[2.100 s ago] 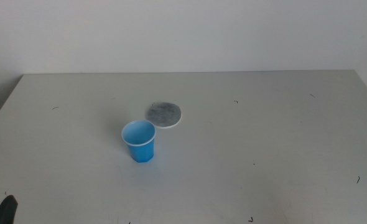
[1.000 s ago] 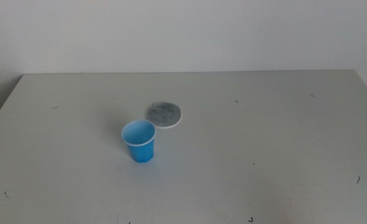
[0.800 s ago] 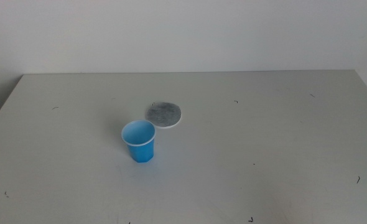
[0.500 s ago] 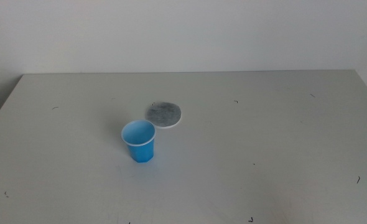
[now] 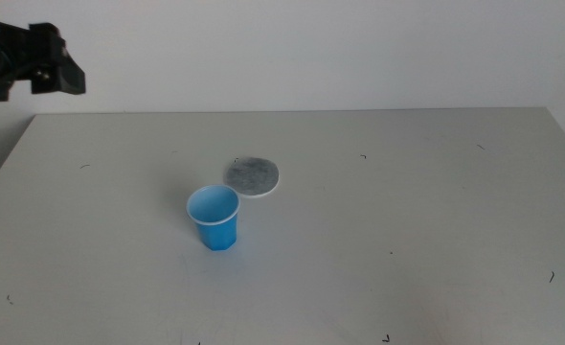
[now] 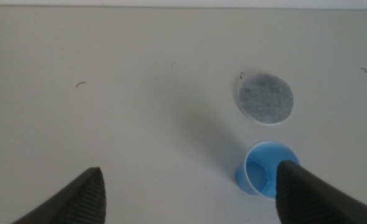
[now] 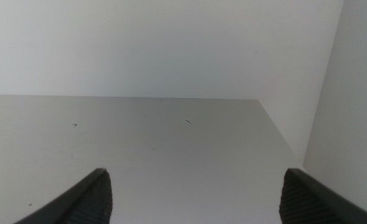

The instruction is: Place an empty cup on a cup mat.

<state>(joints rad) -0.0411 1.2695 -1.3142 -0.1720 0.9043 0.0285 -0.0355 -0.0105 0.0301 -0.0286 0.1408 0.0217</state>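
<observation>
The blue cup point(image 5: 214, 217) stands upright and empty on the table, left of centre. The grey cup mat point(image 5: 253, 175) lies flat just behind it to the right, close to the cup but not under it. My left gripper point(image 5: 57, 72) is high at the far left, well above and away from both. In the left wrist view the left gripper point(image 6: 190, 169) is open and looks down on the cup point(image 6: 267, 177) and the mat point(image 6: 265, 98). My right gripper point(image 7: 196, 173) is open and empty, out of the middle view.
The grey table point(image 5: 407, 220) bears only small dark marks apart from the cup and mat. A white wall point(image 5: 311, 48) runs behind the table's far edge. The right wrist view shows bare table point(image 7: 140, 155) and a wall corner.
The left arm has come into the middle view high at the far left. The cup and the mat have not moved.
</observation>
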